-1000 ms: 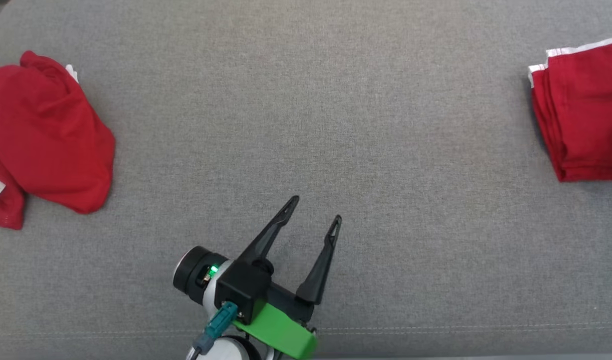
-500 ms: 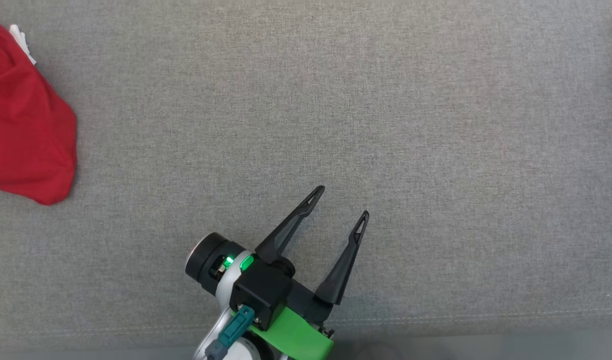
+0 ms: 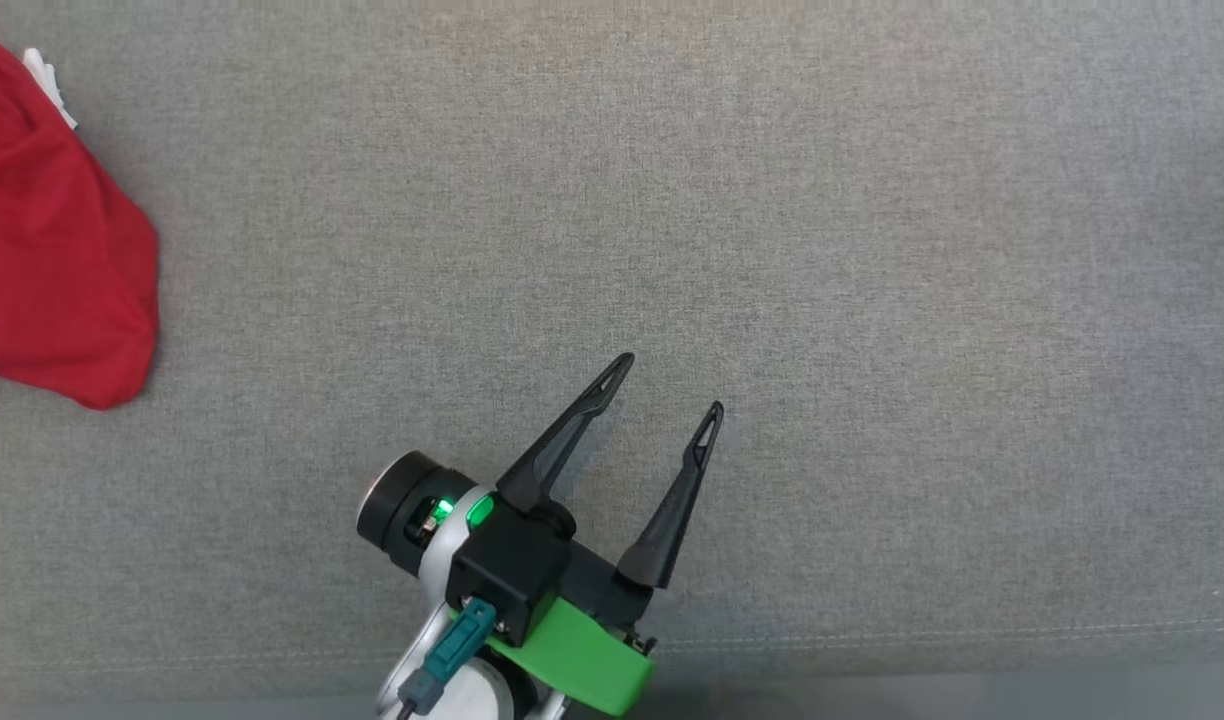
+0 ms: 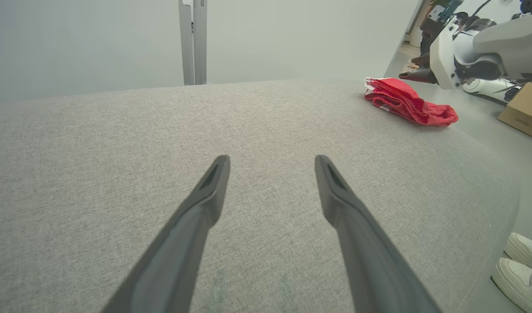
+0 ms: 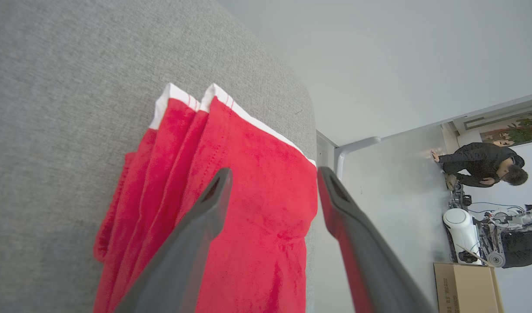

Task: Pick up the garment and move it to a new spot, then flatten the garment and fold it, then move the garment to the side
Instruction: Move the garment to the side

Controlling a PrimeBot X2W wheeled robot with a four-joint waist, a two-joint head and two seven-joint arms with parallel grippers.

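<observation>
- Left tool point(image 3: 669, 385): fingers wide, empty, over the grey worktop point(image 3: 872, 250).
- Right tool point(image 5: 274, 171): fingers spread above folded red garment point(image 5: 266, 217) at worktop edge.
- Crumpled red cloth point(image 3: 52, 250): far left, well apart.

left gripper point(image 3: 672, 384) up close: two long black fingers point(image 3: 562, 440), tapered, slotted at the tips. behind them a boxy black block point(image 3: 512, 570), bright green bracket point(image 3: 582, 660), teal plug point(image 3: 462, 635) on a dark cable point(image 3: 412, 690). green light point(image 3: 479, 510) on a silver-white wrist point(image 3: 434, 560), round black cap point(image 3: 387, 500). right gripper point(image 5: 274, 170): same dark grey, slotted fingers.
</observation>
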